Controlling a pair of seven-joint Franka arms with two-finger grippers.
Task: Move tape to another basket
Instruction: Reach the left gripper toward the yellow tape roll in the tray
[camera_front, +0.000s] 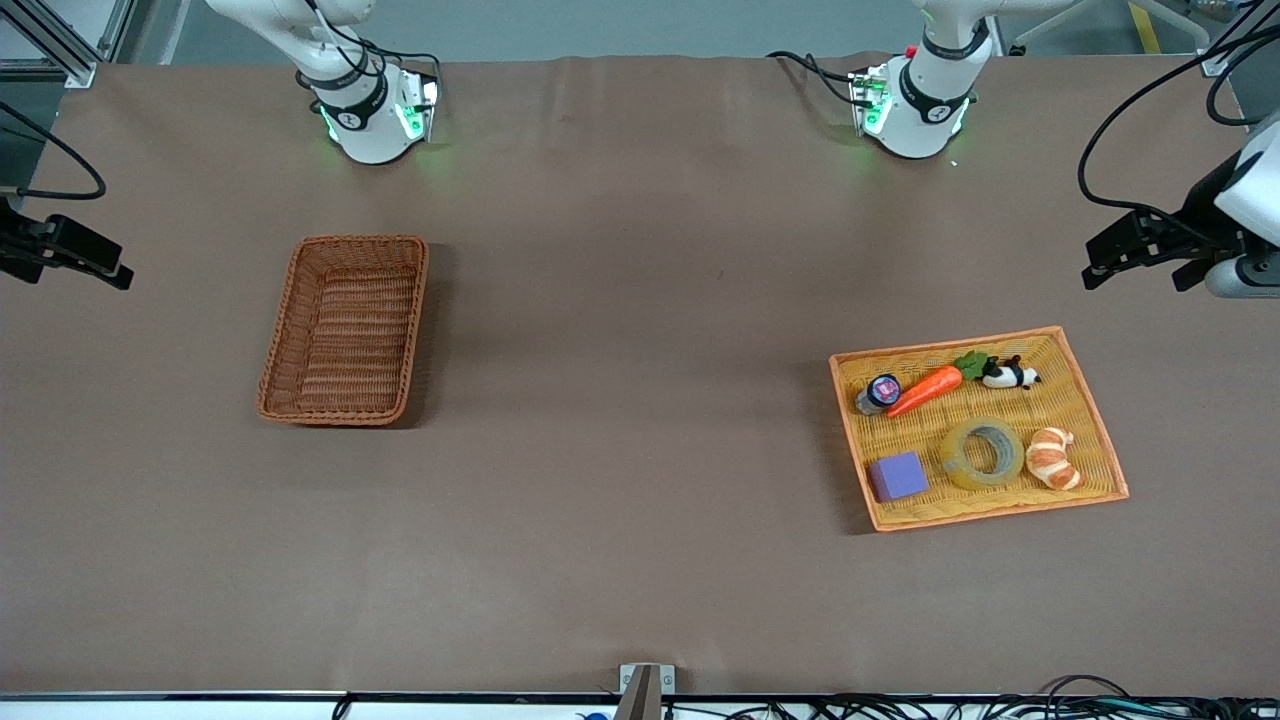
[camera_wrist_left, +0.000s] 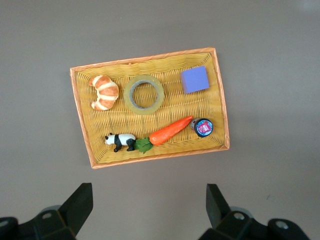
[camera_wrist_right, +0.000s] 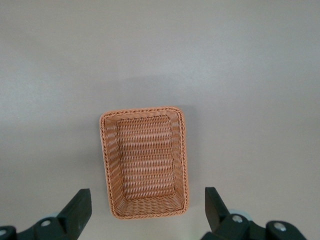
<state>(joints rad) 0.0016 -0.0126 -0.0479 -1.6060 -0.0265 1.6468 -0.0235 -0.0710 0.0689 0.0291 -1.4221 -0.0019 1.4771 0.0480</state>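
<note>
The tape, a yellowish translucent ring, lies flat in the shallow orange-yellow tray toward the left arm's end of the table. The deep reddish-brown basket stands with nothing in it toward the right arm's end. My left gripper hangs open, high over the table beside the tray, holding nothing. High over the table's edge at the right arm's end, beside the basket, my right gripper is also open, with nothing in it.
In the tray with the tape lie a croissant, a purple block, a carrot, a panda toy and a small round-lidded jar. Brown tabletop spans between basket and tray.
</note>
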